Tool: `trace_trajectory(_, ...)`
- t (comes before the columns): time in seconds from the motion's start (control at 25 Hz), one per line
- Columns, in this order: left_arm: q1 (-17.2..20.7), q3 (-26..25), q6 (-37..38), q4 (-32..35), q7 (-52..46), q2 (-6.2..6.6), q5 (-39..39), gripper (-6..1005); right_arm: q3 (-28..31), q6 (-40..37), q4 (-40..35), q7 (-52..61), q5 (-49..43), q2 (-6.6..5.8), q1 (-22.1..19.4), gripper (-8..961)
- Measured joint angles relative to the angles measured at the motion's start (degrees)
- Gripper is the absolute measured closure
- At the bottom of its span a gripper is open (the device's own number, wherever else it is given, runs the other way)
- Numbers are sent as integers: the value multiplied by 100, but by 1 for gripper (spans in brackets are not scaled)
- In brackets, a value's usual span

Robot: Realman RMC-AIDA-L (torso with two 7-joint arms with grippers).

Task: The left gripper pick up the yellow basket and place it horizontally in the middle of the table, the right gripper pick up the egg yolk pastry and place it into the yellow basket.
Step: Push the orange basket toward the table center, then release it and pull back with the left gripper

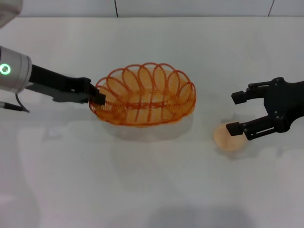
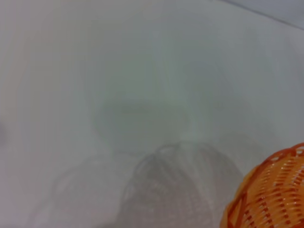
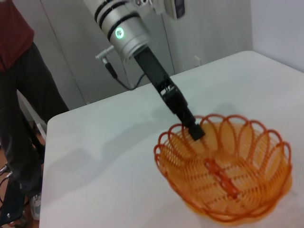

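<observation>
The yellow basket is in the middle of the table, lying lengthwise across the head view. It appears to hang slightly above the surface, with its shadow below it. My left gripper is shut on the basket's left rim. The right wrist view shows the same grip, with the left gripper on the rim of the basket. A corner of the basket shows in the left wrist view. The egg yolk pastry lies on the table right of the basket. My right gripper is open just above and beside it.
The table's far edge meets a wall at the top of the head view. In the right wrist view a person stands beyond the table's far corner.
</observation>
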Motion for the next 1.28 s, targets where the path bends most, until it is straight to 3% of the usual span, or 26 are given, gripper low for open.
trace_trajectory(0.6,-157,215,-19,-148,-437,166,351,899,-42,-50,19,-24,132,2,26,82)
trace_trajectory(1.28,-497,297,-638,-807,-328,107,503,891,-42,-46,33,-43,132,-2,39,83)
